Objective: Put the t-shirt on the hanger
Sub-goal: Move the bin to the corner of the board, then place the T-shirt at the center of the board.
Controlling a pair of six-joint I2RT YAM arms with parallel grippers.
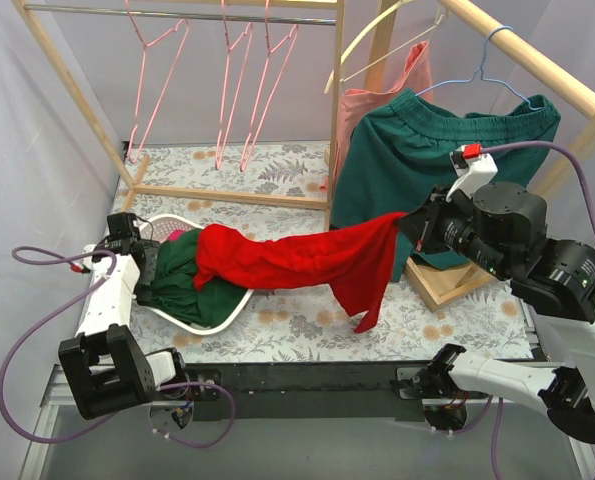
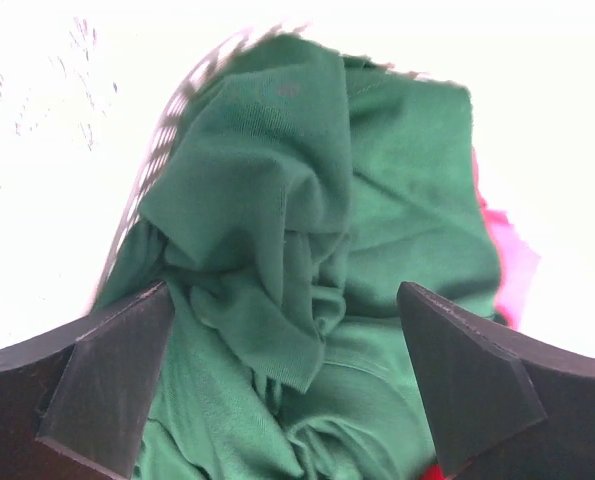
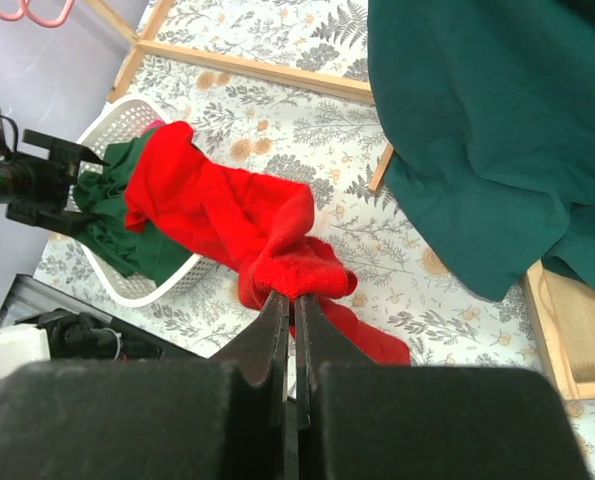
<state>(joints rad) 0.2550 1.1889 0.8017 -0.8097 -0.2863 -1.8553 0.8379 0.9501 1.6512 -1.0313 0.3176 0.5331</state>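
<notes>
The red t-shirt (image 1: 297,257) stretches from the white basket (image 1: 213,322) across the table to my right gripper (image 1: 405,224), which is shut on one bunched end and holds it above the table. In the right wrist view the t-shirt (image 3: 227,215) runs from the basket (image 3: 127,125) to my shut gripper (image 3: 295,296). My left gripper (image 1: 149,262) is open over the dark green garment (image 2: 307,270) in the basket, holding nothing; its fingers (image 2: 107,370) stand wide apart. Three pink wire hangers (image 1: 239,90) hang from the rail at the back.
A wooden rack frame (image 1: 227,192) stands at the back. A dark green garment (image 1: 432,160) hangs on a light blue hanger (image 1: 487,70) at the right, next to a salmon-pink cloth (image 1: 377,105) on a cream hanger (image 1: 377,40). A wooden base (image 1: 447,285) lies under my right arm.
</notes>
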